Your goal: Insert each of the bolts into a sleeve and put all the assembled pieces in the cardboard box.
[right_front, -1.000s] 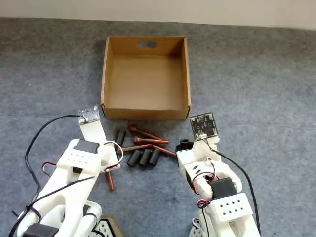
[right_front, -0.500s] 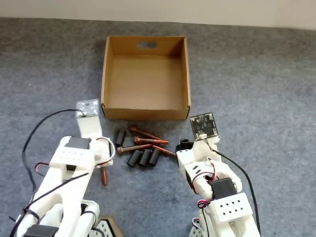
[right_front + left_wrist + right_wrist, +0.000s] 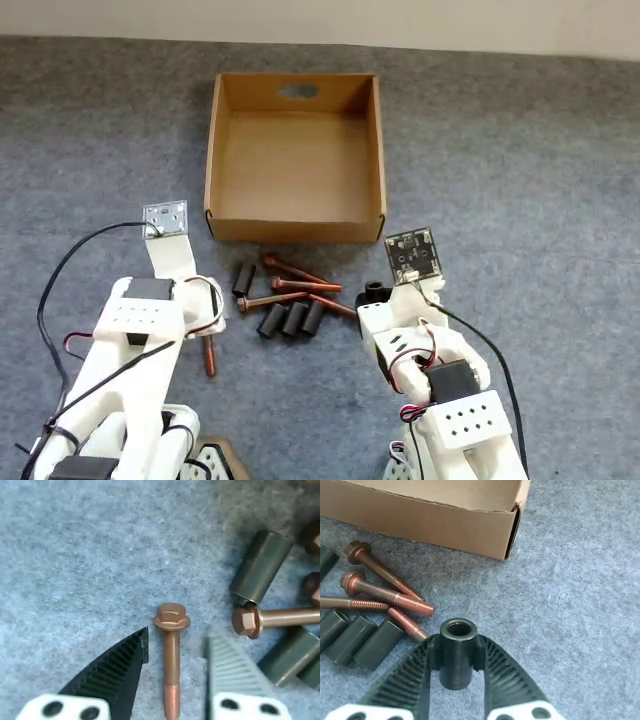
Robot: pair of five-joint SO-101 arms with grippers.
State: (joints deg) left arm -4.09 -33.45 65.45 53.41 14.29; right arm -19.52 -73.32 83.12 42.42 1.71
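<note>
Left gripper (image 3: 177, 635), jaws open astride bolt (image 3: 171, 652), its tip cropped at lower edge; right gripper (image 3: 457, 644), jaws clamping sleeve (image 3: 456, 660).

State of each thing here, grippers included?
Brown cardboard box: open-topped, empty.
Copper hex bolt: lying flat, ungripped, unsleeved.
Left gripper: jaws open, astride that bolt.
Black cylindrical sleeve: gripped, bore empty.
Right gripper: jaws shut on that sleeve.
Other bolts, other sleeves: loose on carpet, unassembled.

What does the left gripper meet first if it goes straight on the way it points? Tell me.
Probably the copper-coloured hex-head bolt lying on the grey carpet: it sits inside the open left gripper, whose jaws would straddle it and touch carpet. Depth is unclear.
</note>
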